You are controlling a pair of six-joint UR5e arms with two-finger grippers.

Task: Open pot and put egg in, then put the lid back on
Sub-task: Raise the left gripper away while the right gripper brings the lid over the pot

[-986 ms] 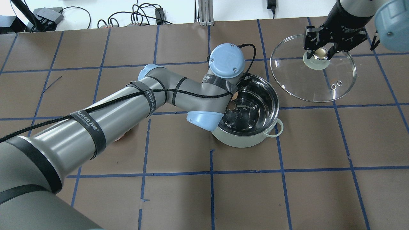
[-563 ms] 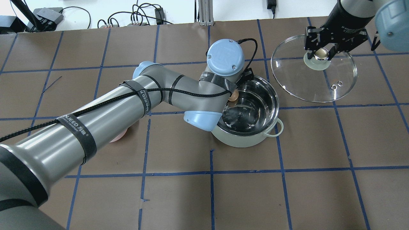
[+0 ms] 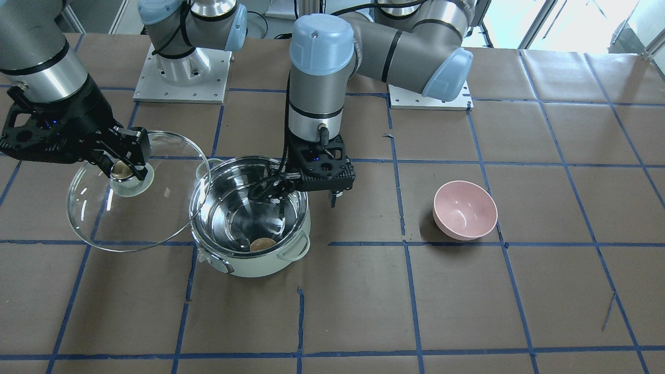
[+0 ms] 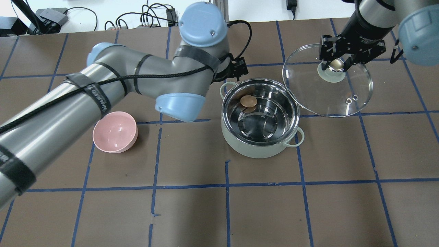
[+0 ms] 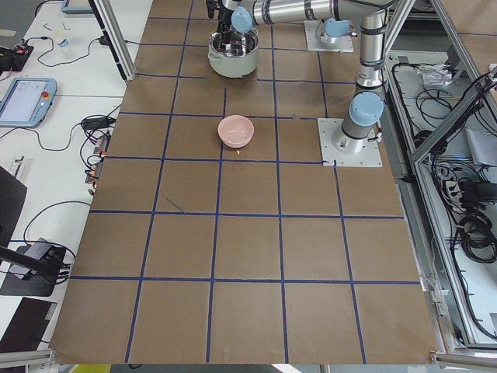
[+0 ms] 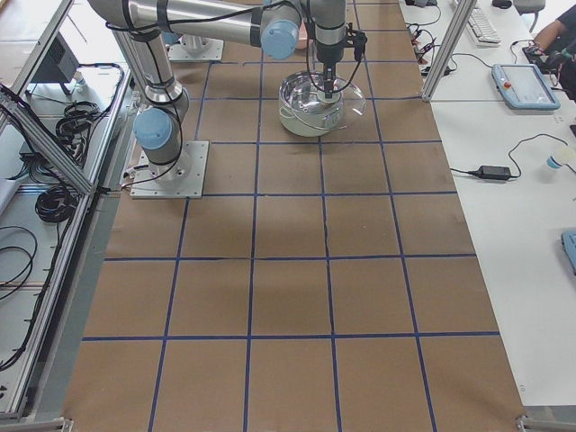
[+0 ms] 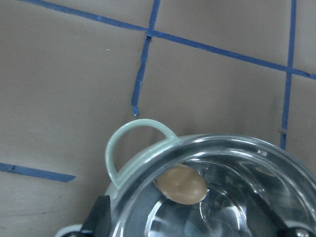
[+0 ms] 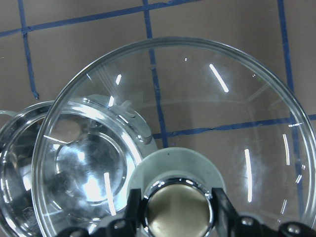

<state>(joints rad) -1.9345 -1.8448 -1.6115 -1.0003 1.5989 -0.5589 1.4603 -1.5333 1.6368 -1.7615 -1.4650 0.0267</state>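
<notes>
The egg (image 4: 248, 101) lies inside the pot (image 4: 253, 151), on the shiny steel floor close to the wall. Looking down from behind the robot, it sits at about 11 o'clock in the pot. The pot stands open and upright on the tabletop (image 4: 308, 212), its 2 loop handles at roughly 10 and 4 o'clock.

The left gripper (image 3: 306, 201) hangs just outside the pot's rim at about 11 o'clock. Its wrist view shows the fingers spread wide with nothing between them.

Out at 2 o'clock from the pot, the glass lid (image 4: 329, 97) is held up off the tabletop by the right gripper (image 4: 334, 64), which is clamped on the lid's round knob. The near edge of the lid overlaps the pot's rim in the overhead view. I cannot tell whether the two touch.

A pink bowl (image 4: 115, 132) sits upright at 9 o'clock from the pot, well apart from it, partly under the left arm.
</notes>
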